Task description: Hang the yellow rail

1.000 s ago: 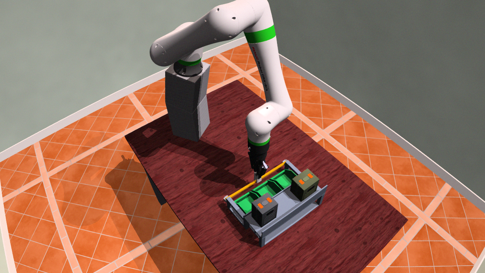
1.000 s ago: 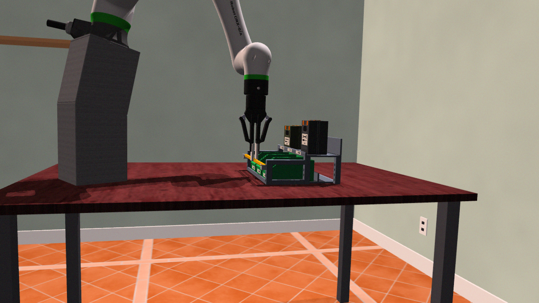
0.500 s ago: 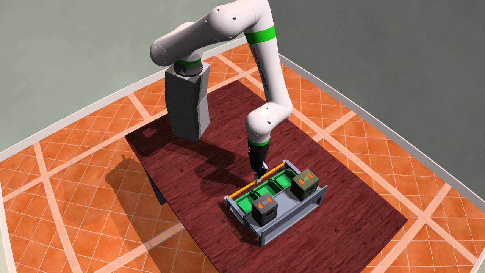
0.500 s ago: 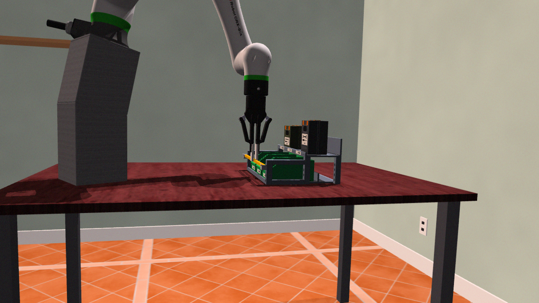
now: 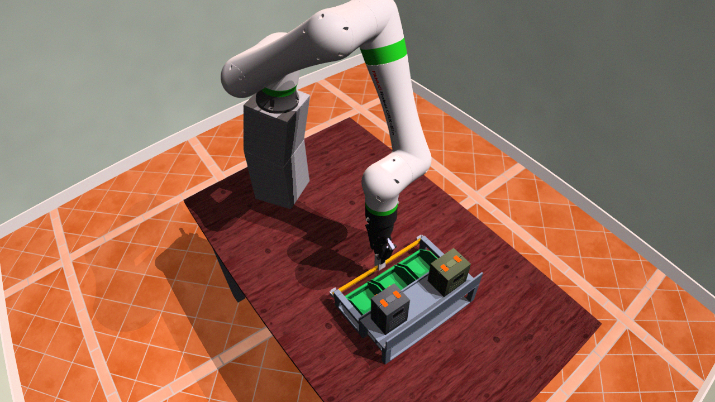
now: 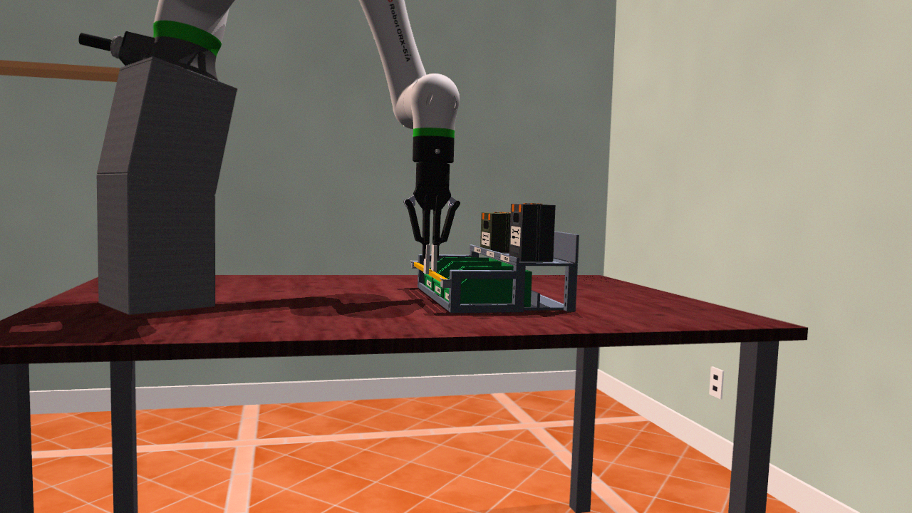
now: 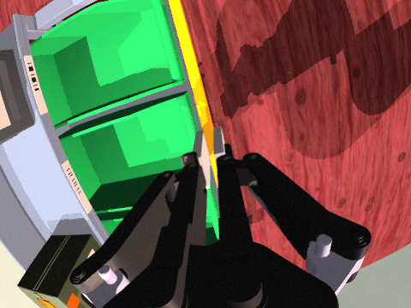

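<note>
The pincer (image 5: 381, 261) is clamping the yellow rail (image 5: 400, 254) near its middle, pointing straight down. The rail is lying along the front edge of the grey rack (image 5: 429, 320), just in front of the green bins (image 7: 109, 51) (its seating between the end plates is too small to judge), above the dark red surface (image 5: 280, 234).

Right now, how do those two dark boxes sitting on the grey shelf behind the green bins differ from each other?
The olive box is green-brown, while the grey box is charcoal. The olive box stands toward the far end of the grey rack in the top view; the grey box stands toward the near end. Both sit upright on the upper shelf and carry orange marks on top.
</note>
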You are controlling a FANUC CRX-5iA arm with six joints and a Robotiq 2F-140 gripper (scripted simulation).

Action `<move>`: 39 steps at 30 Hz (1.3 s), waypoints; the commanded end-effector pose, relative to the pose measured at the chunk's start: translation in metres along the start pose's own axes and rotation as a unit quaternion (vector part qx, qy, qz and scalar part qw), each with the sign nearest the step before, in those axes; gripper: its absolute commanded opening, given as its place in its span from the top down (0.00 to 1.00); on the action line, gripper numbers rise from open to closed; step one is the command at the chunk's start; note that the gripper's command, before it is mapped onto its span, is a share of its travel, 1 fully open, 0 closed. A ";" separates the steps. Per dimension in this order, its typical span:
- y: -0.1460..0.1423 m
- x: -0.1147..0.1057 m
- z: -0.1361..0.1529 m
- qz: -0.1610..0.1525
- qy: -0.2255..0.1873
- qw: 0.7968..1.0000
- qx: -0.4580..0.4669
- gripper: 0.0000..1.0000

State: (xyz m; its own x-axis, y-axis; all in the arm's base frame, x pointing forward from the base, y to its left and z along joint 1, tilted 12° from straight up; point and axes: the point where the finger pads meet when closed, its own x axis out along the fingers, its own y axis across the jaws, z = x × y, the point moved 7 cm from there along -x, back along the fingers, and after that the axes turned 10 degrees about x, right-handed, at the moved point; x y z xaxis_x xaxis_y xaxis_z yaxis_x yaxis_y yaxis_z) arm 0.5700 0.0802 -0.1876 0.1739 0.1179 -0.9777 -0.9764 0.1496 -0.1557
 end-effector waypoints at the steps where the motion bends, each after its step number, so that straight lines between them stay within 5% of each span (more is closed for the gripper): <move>1: 0.000 0.000 0.000 0.000 0.000 1.000 0.000 1.00; 3: 0.000 0.000 0.000 0.000 0.000 1.000 0.000 1.00; 4: 0.000 0.000 0.000 0.000 0.000 1.000 0.000 0.70; 39: 0.000 0.000 0.000 0.000 0.000 1.000 0.000 0.70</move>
State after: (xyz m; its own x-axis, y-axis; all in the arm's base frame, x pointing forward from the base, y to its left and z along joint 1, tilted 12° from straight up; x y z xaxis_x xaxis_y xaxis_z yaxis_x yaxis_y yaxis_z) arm 0.5700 0.0802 -0.1876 0.1740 0.1180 -0.9777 -0.9764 0.1496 -0.1557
